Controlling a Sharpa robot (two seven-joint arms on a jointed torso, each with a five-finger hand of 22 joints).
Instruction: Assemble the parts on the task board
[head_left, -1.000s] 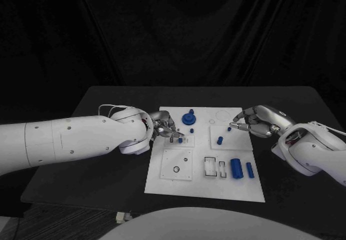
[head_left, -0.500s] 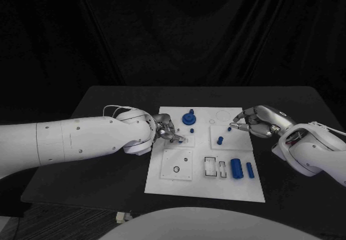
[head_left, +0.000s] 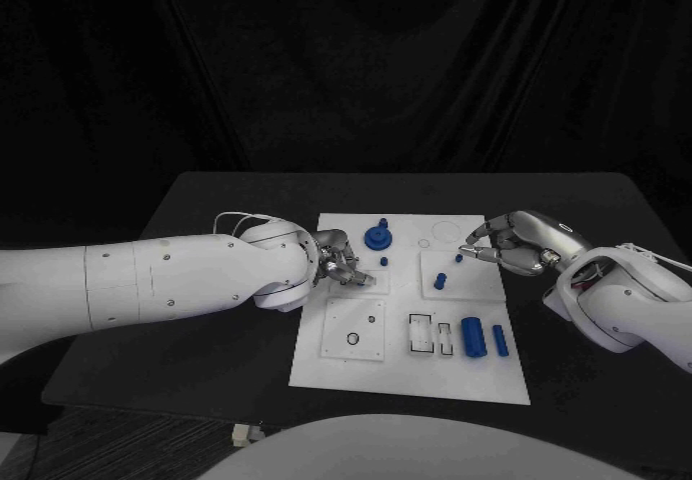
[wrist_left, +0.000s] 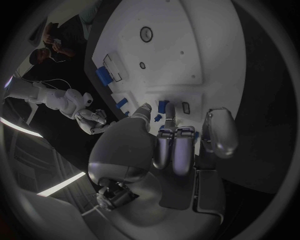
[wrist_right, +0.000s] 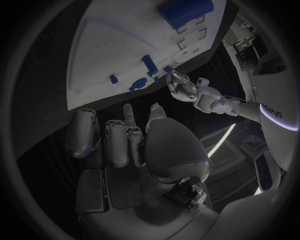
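Observation:
The white task board lies mid-table. My left hand reaches over its left side, onto a small raised block. In the left wrist view its fingertips stand either side of a small blue peg. My right hand hovers at the board's right edge with its fingers curled together beside a short blue peg. Whether it holds anything is unclear. A blue round part with a stem stands at the board's far end. Other blue pegs stand nearby.
Two blue cylinders lie near the board's front right, beside rectangular slots. A square plate with a round hole sits at the front left. Black table surrounds the board.
My left hand has crept right and down over the small peg on the left block, which now shows less. The right hand has not moved.

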